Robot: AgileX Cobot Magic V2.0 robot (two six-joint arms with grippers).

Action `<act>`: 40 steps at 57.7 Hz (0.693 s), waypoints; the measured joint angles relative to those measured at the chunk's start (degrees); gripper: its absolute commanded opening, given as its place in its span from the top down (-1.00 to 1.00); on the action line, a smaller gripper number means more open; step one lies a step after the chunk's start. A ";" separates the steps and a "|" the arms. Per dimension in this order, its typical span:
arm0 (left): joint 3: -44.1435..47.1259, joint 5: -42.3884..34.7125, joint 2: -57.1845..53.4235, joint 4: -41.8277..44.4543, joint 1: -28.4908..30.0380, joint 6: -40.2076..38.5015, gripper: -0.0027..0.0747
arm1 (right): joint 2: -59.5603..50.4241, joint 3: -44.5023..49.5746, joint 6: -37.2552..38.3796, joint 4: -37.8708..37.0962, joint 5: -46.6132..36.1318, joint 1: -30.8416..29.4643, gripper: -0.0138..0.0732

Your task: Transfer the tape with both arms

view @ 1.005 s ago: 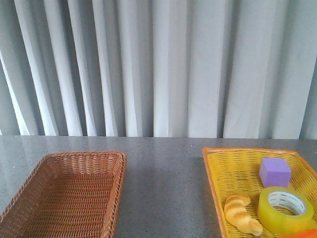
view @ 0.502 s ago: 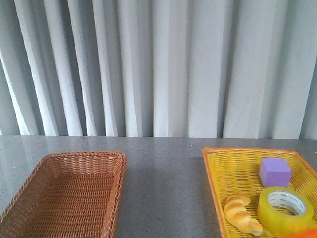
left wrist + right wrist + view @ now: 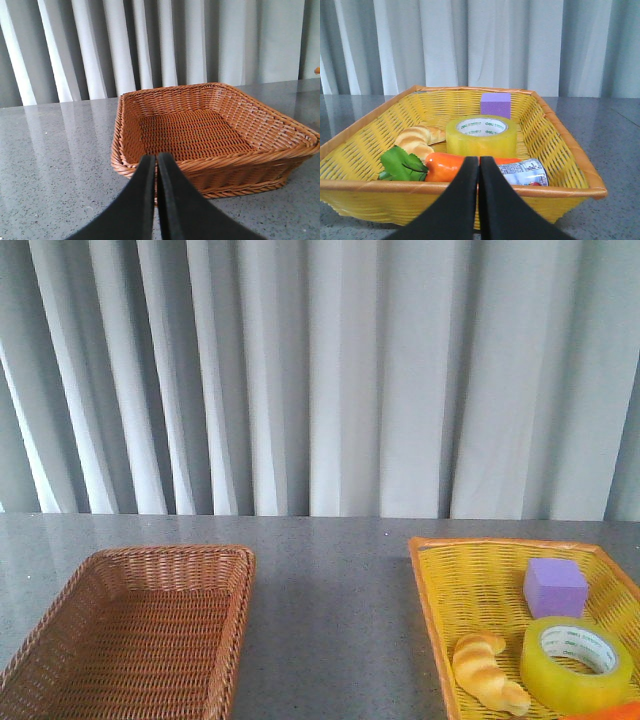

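Observation:
The yellow tape roll (image 3: 577,663) lies flat in the yellow basket (image 3: 440,610) at the right, between a purple cube (image 3: 554,587) and a croissant toy (image 3: 487,670). In the right wrist view the tape (image 3: 480,136) sits mid-basket, beyond an orange carrot toy (image 3: 445,166) and a small can (image 3: 525,172). My right gripper (image 3: 478,165) is shut and empty, just outside the basket's near rim. My left gripper (image 3: 156,162) is shut and empty, before the near rim of the brown basket (image 3: 240,160). Neither arm shows in the front view.
The brown wicker basket (image 3: 60,640) stands empty at the left of the grey table. The yellow basket's near rim (image 3: 380,185) stands between my right gripper and its contents. Grey curtains hang behind the table.

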 measured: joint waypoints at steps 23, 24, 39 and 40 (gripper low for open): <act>0.00 0.00 0.00 0.00 0.00 0.00 0.95 | 0.00 0.00 0.00 0.00 0.00 0.00 0.69; 0.00 0.00 0.00 0.00 0.00 0.00 0.95 | 0.00 0.00 0.00 0.00 0.00 0.00 0.69; 0.00 -2.16 0.00 -0.22 0.00 -0.72 0.95 | 0.00 0.00 0.58 0.07 -0.07 0.00 0.69; 0.00 -2.65 0.00 -0.22 0.00 -1.04 0.95 | 0.00 0.00 0.93 0.29 -0.07 0.00 0.69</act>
